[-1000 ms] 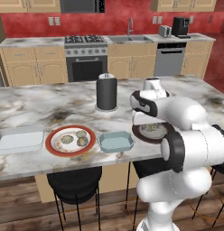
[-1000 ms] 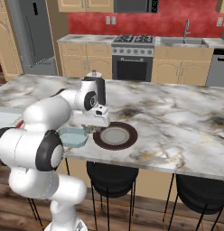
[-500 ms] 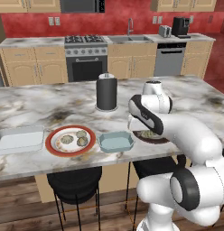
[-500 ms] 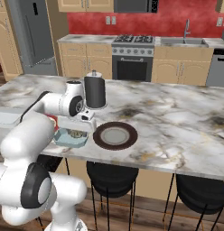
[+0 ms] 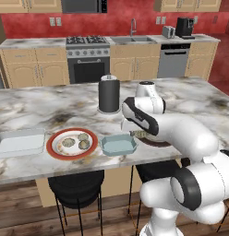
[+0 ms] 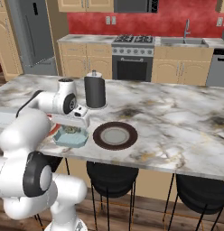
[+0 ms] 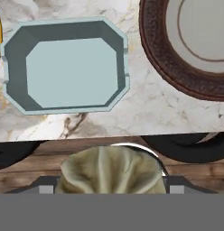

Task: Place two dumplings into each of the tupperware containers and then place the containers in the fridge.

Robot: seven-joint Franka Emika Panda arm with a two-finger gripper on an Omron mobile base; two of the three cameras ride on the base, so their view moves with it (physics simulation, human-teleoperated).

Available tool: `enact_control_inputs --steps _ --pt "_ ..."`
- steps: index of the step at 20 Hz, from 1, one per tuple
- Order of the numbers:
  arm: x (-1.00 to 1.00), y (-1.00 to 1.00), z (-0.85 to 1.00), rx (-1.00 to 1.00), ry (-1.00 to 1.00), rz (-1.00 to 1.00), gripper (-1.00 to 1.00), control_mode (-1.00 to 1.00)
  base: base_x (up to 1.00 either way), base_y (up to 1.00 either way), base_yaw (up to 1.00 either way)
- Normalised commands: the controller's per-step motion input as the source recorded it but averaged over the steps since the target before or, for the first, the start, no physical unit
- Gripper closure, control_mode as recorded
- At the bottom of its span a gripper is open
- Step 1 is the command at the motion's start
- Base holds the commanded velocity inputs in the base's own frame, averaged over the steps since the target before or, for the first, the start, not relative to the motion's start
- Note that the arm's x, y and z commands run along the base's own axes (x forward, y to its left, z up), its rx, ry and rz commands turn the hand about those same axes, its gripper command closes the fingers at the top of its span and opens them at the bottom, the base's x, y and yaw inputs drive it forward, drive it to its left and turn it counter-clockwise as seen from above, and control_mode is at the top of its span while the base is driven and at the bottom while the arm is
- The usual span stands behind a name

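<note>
My gripper is shut on a beige pleated dumpling, and it hangs just above the counter's front edge. The small light blue tupperware container lies empty right beyond it. In the left base view the gripper sits between that blue container and the dark brown plate. Three more dumplings rest on the red-rimmed plate. The larger translucent white container stands empty at the far left. The grey fridge stands at the back left of the room.
A black canister stands upright on the marble island behind the plates. The brown plate is bare. Black stools stand under the counter's front edge. A stove and sink line the back wall.
The arm has swung left from over the brown plate to the near side of the blue container, carrying the dumpling. The containers and plates have not moved.
</note>
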Motion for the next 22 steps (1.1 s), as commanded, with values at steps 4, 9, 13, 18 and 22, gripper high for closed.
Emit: enact_control_inputs --steps 4,9,13,18,22 --pt "0.61 0.0 -0.06 0.0 0.0 0.0 1.0 -1.0 0.0 0.0 0.0" --pt "0.29 0.24 -0.25 0.0 0.01 0.0 1.0 -1.0 0.0 0.0 0.0" --pt "0.21 0.21 -0.37 0.0 0.0 0.0 1.0 -1.0 0.0 0.0 0.0" --pt "0.18 0.03 -0.44 0.0 0.0 0.0 1.0 -1.0 0.0 0.0 0.0" --pt "0.11 0.0 -0.3 0.0 0.0 0.0 1.0 -1.0 0.0 0.0 0.0"
